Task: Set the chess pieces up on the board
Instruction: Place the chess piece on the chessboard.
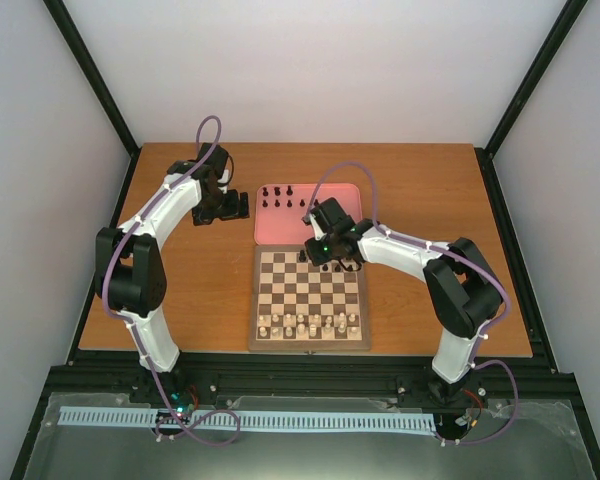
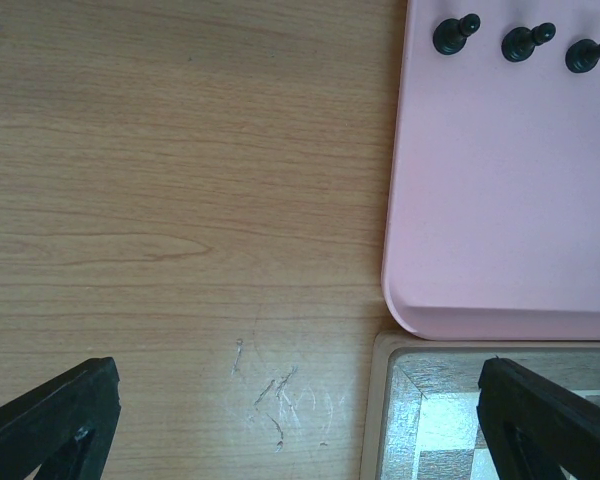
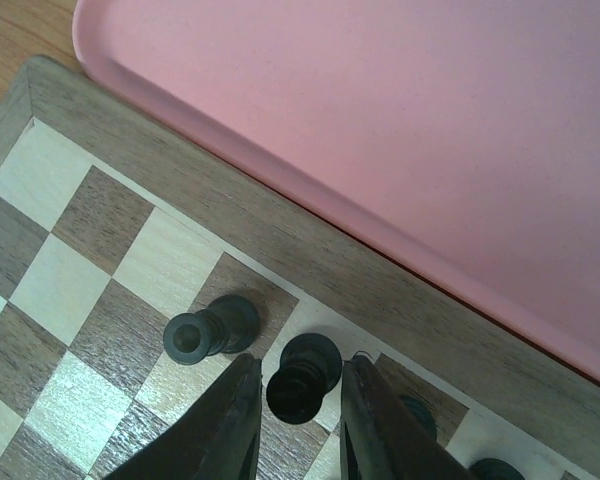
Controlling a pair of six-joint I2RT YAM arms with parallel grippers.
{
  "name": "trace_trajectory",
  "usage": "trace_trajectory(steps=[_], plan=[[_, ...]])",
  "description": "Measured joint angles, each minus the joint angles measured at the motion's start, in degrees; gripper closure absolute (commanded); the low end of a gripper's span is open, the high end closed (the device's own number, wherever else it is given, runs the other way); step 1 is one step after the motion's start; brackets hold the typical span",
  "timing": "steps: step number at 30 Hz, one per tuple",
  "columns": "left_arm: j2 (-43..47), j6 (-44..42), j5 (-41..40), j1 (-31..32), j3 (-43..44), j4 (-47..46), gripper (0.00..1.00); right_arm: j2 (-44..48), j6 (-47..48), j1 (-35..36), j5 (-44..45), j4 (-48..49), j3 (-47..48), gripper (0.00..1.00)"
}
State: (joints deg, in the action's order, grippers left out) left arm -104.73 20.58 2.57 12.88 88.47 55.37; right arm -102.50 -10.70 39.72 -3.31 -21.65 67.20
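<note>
The board lies at the table's middle, and its far edge touches the pink tray. Several black chess pieces stand on the tray's far part. My right gripper hangs over the board's far row. In the right wrist view its fingers stand on either side of an upright black piece on a cream square, with narrow gaps on both sides. Another black piece stands one square to the left. My left gripper is wide open and empty over bare table left of the tray.
Cream pieces fill the board's two near rows. In the left wrist view three black pawns stand at the tray's top edge, and the board's corner shows below. More black pieces stand to the right of my right gripper.
</note>
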Motion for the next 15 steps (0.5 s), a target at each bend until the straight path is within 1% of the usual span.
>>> trace_trajectory(steps=[6, 11, 15], plan=[[0.0, 0.0, 0.0, 0.0, 0.0, 0.0, 0.0, 0.09, 0.15, 0.2, 1.09, -0.42, 0.0, 0.72], [-0.04, 0.0, 0.02, 0.0, 0.0, 0.0, 0.0, 1.25, 0.28, 0.2, 1.6, -1.33, 0.0, 0.58], [-0.17, 0.02, 0.04, 0.0, 0.0, 0.0, 0.0, 2.51, 0.31, 0.2, 2.34, -2.69, 0.52, 0.55]])
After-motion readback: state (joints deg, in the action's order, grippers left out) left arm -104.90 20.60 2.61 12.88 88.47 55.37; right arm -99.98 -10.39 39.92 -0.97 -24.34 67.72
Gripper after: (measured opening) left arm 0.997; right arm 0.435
